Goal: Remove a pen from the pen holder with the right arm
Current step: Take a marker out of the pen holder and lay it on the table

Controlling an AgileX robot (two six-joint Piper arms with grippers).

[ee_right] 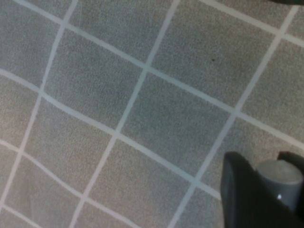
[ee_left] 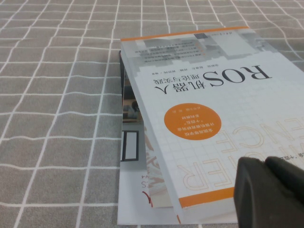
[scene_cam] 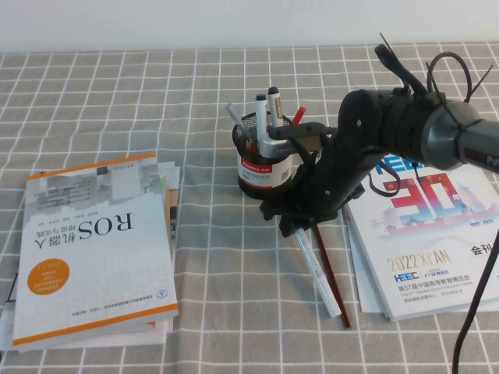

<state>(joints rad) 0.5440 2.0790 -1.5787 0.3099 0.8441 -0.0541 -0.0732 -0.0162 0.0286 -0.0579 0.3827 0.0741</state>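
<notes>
A black mesh pen holder (scene_cam: 263,165) with a red and white label stands mid-table and holds several pens (scene_cam: 274,107). My right gripper (scene_cam: 295,222) hangs low over the cloth just in front of the holder, on its right side. It is shut on a grey-white pen (scene_cam: 318,273) that slants from the fingers toward the front edge. In the right wrist view the pen's grey round end (ee_right: 279,176) shows between the black fingers (ee_right: 237,190). My left gripper (ee_left: 266,164) hovers in front of the ROS book (ee_left: 204,109) with its fingers together and nothing held.
A dark red pen (scene_cam: 334,274) lies on the cloth beside the held pen. The white and orange ROS book (scene_cam: 93,241) sits on papers at the left. A stack of magazines (scene_cam: 433,234) lies at the right under the right arm. A silver part of my right gripper shows across the holder's rim.
</notes>
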